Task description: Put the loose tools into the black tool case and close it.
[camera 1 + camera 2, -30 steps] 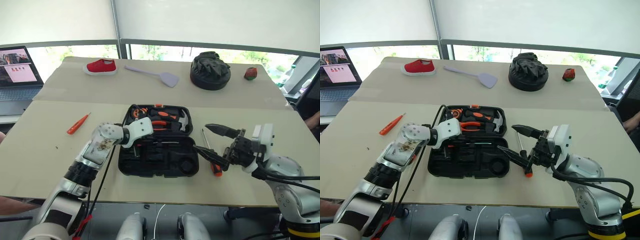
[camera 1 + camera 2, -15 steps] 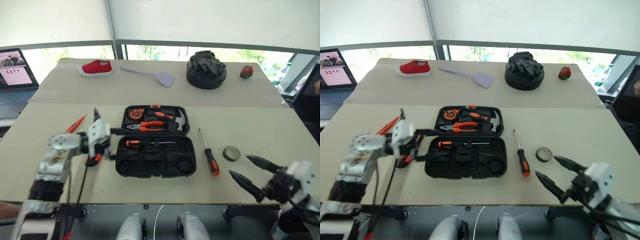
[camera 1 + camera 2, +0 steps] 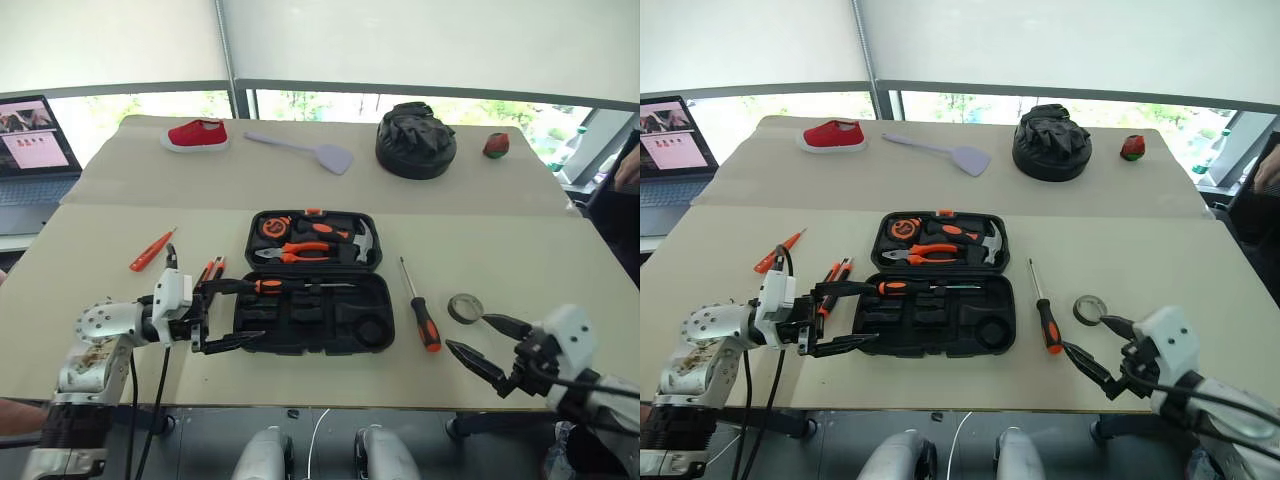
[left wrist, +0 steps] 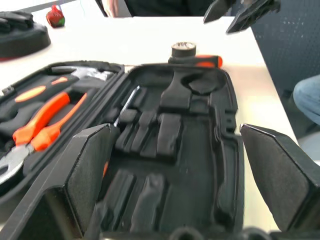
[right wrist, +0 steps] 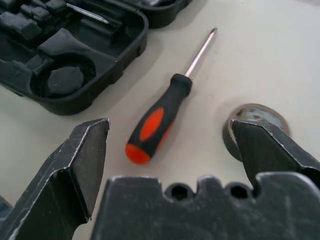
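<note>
The black tool case [image 3: 372, 325] lies open mid-table, with pliers and a hammer in its far half and one black-and-orange screwdriver [image 3: 300, 286] in a slot of the near half. My left gripper [image 3: 255, 311] is open at the case's left edge, holding nothing. A slim black-and-orange tool [image 3: 210, 268] and a thin orange screwdriver [image 3: 152, 250] lie left of it. Right of the case lie another screwdriver [image 5: 160, 117] and a dark tape roll [image 5: 255, 117]. My right gripper [image 3: 466, 332] hangs open just short of them, near the table's front edge.
Along the far side of the table are a red shoe [image 3: 198, 133], a lilac spatula [image 3: 305, 150], a lumpy black fabric bundle [image 3: 416, 142] and a small red object [image 3: 497, 146]. A laptop [image 3: 35, 140] stands at the far left. A person's hand [image 3: 628, 170] shows at the right edge.
My left gripper opened and drew back left off the case, and a screwdriver now lies in the slot. My right gripper dropped toward the front edge, staying open.
</note>
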You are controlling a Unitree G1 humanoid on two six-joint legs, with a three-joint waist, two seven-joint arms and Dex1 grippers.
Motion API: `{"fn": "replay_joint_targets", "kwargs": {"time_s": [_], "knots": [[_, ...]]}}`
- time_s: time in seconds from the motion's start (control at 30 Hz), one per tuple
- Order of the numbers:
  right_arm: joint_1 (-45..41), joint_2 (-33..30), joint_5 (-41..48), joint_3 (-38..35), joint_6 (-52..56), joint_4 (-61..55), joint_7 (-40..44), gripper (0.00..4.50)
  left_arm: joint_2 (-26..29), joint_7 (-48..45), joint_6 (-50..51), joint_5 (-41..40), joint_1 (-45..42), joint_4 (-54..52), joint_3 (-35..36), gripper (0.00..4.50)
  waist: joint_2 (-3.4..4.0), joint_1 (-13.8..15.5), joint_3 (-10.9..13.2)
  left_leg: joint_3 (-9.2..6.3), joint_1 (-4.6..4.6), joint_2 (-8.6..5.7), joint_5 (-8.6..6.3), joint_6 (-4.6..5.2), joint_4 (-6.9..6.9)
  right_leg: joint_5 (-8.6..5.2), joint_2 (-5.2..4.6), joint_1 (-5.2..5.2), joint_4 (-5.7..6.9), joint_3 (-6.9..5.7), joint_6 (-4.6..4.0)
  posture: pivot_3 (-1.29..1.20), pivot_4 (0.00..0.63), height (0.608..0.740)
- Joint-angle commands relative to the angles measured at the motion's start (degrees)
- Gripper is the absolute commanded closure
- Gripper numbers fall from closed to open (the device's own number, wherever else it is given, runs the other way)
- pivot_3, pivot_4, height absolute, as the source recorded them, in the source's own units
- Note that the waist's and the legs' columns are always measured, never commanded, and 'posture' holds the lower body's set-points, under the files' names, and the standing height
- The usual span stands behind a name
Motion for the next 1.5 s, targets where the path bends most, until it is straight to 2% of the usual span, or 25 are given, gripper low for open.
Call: {"fn": "replay_joint_targets", "kwargs": {"time_s": [0.03,0.13,0.27,0.37,0.43,0.47,0.5,0.63,0.77,0.83,0.9,0.93,1.07,1.17,1.27,1.37,1.5], "knots": [[-7.3,-0.9,2.5,5.1,13.1,-0.7,-5.6,0.00,-0.1,1.3,0.3,-0.5,-0.3,-3.3,-0.6,0.06,-0.01,0.0,0.0,-0.03,0.00,-0.01,0.00,0.00,-0.01,0.00,0.00,0.02,-0.02,-0.02,0.00,0.00,0.150,0.740],[-13.7,0.3,0.7,9.9,18.5,2.6,-8.9,0.00,-0.4,2.5,0.7,-0.5,0.3,-4.3,-0.8,0.06,-0.01,-0.1,0.0,-0.02,-0.03,-0.01,-0.01,0.01,-0.01,0.00,0.00,0.02,-0.10,-0.01,0.01,0.00,0.150,0.740],[-18.5,2.0,-0.7,12.7,23.0,5.6,-11.4,0.00,-0.5,3.6,0.6,-0.5,1.1,-5.0,-1.1,0.06,-0.02,-0.1,0.0,0.00,-0.07,-0.01,-0.01,0.02,0.00,0.04,0.01,0.06,-0.27,-0.01,0.07,0.00,0.150,0.740],[-21.5,3.6,-2.7,14.7,24.3,6.9,-13.7,0.71,-0.5,4.4,0.7,-0.6,1.4,-5.6,-1.1,0.00,-0.02,-0.1,0.0,0.00,-0.09,0.00,-0.02,0.04,0.00,0.05,0.04,0.04,-0.32,-0.01,0.10,0.00,0.150,0.740],[-23.0,3.7,-3.4,15.6,27.6,7.6,-14.7,1.53,-0.5,4.8,0.4,-0.5,1.3,-5.7,-1.2,0.00,-0.01,-0.2,0.0,0.00,-0.10,0.00,-0.02,0.05,0.00,0.06,0.05,0.04,-0.32,-0.01,0.10,0.00,0.150,0.740],[-23.6,3.7,-3.6,15.8,29.0,7.8,-15.0,1.71,-0.5,4.9,0.3,-0.5,1.2,-5.7,-1.2,0.00,-0.02,-0.2,0.0,0.00,-0.10,0.00,-0.02,0.05,0.00,0.06,0.05,0.04,-0.32,-0.01,0.10,0.00,0.150,0.740],[-24.0,3.7,-3.7,15.8,29.9,7.8,-15.1,2.11,-0.4,5.0,0.3,-0.5,1.2,-5.7,-1.2,0.00,-0.02,-0.2,0.0,0.00,-0.09,0.00,-0.02,0.05,0.00,0.06,0.05,0.05,-0.32,-0.02,0.10,0.00,0.150,0.740],[-24.5,3.7,-4.2,11.5,33.1,5.6,-16.1,3.46,-0.1,5.5,0.4,-1.2,0.9,-6.0,-0.3,0.00,-0.02,0.0,0.0,-0.01,-0.11,0.00,-0.02,0.05,-0.01,0.06,0.05,0.06,-0.35,-0.04,0.10,0.00,0.150,0.740],[-25.3,3.8,-3.6,6.0,30.7,1.9,-15.1,3.51,-0.8,7.4,2.6,-3.9,0.9,-7.6,1.2,0.00,-0.01,-0.1,0.0,-0.01,-0.19,0.00,-0.02,0.05,0.01,0.10,0.04,0.01,-0.40,-0.03,0.16,0.00,0.150,0.740],[-27.7,4.3,-0.3,2.6,27.4,0.3,-11.3,3.51,-0.7,8.2,3.8,-4.8,1.3,-8.6,1.6,0.00,-0.01,-0.3,0.0,-0.01,-0.21,0.00,-0.02,0.05,0.01,0.12,0.04,-0.01,-0.40,-0.03,0.18,0.00,0.150,0.740],[-29.1,3.4,1.1,1.3,27.7,-0.2,-9.6,3.51,-0.7,9.1,4.0,-4.6,1.9,-8.8,1.9,0.00,0.00,-0.7,0.0,0.00,-0.19,0.01,-0.02,0.05,0.00,0.12,0.08,-0.01,-0.41,0.01,0.18,0.00,0.150,0.740],[-30.2,1.0,0.6,2.7,24.6,0.1,-6.3,3.51,-0.4,9.0,3.4,-4.2,3.0,-8.4,2.2,0.00,0.00,-0.7,0.0,-0.02,-0.16,0.03,-0.02,0.05,-0.02,0.12,0.13,0.02,-0.42,0.00,0.18,0.00,0.150,0.740],[-36.9,-4.1,-4.2,14.4,6.4,3.8,8.3,3.51,0.1,9.8,2.4,-3.4,5.2,-8.0,3.2,0.00,0.07,-1.4,0.1,0.00,-0.13,0.06,-0.03,0.06,-0.12,0.12,0.20,0.00,-0.50,0.04,0.16,0.00,0.150,0.740],[-45.2,-4.4,-12.6,29.0,-3.1,11.4,16.6,3.51,0.5,10.5,2.0,-2.8,6.1,-8.1,3.9,0.00,0.07,-1.9,0.1,0.01,-0.05,0.11,-0.03,0.06,-0.12,0.15,0.28,0.03,-0.51,0.06,0.12,0.00,0.150,0.740],[-51.8,-3.6,-21.7,39.8,-11.4,19.0,22.2,3.51,1.0,11.4,2.3,-2.7,7.8,-9.3,4.9,0.00,0.06,-1.5,0.1,0.00,-0.04,0.14,-0.03,0.06,-0.12,0.16,0.32,0.00,-0.51,0.04,0.05,0.00,0.150,0.740],[-57.5,-1.0,-28.6,47.2,-16.8,25.8,25.8,3.51,1.8,12.1,2.7,-2.8,10.2,-11.1,6.3,0.00,0.08,-1.6,0.1,0.07,-0.16,0.11,-0.03,0.06,-0.12,0.18,0.25,-0.12,-0.50,0.05,0.04,0.00,0.150,0.740],[-60.3,0.4,-34.6,51.7,-21.8,32.8,30.1,3.51,2.6,13.2,3.4,-2.9,12.7,-13.9,7.2,0.00,0.10,-1.2,0.1,0.06,-0.22,0.10,-0.03,0.05,-0.11,0.18,0.21,-0.15,-0.52,-0.02,0.04,0.00,0.150,0.740]]}}
